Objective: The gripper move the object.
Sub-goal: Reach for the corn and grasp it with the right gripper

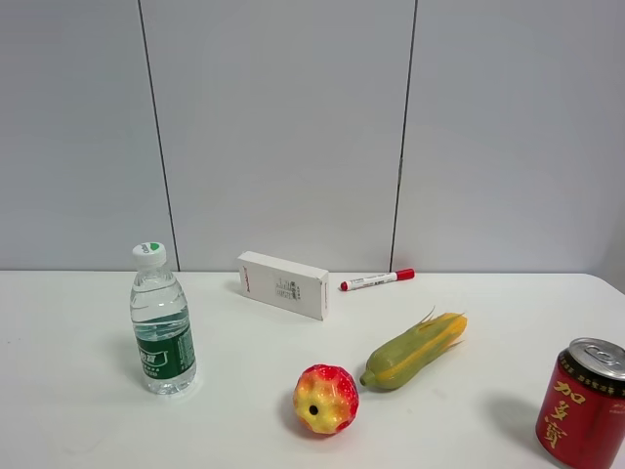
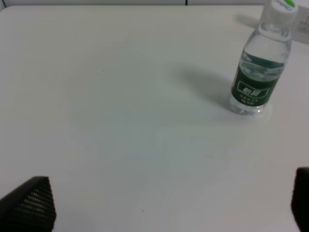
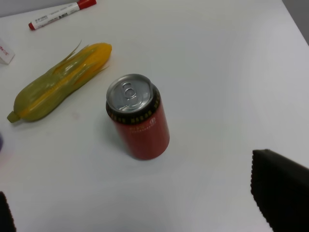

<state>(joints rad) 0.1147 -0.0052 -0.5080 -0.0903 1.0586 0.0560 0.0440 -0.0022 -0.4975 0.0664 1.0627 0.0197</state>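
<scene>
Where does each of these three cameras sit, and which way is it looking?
Exterior high: up high, facing table and wall; bottle, box, marker, corn, fruit, can; no robot parts.
Left wrist: on left arm, looking down; left gripper open; shares bottle with exterior high.
Right wrist: on right arm, looking down; right gripper open; shares can, corn, marker with exterior high.

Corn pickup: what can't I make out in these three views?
- Left gripper: absent from the exterior high view; only fingertips show in the left wrist view, cut by its edge.
- Right gripper: likewise in the right wrist view.
- Corn: underside hidden against the table.
- Can: partly cut off by the exterior high frame edge.
- Box print: too small.
</scene>
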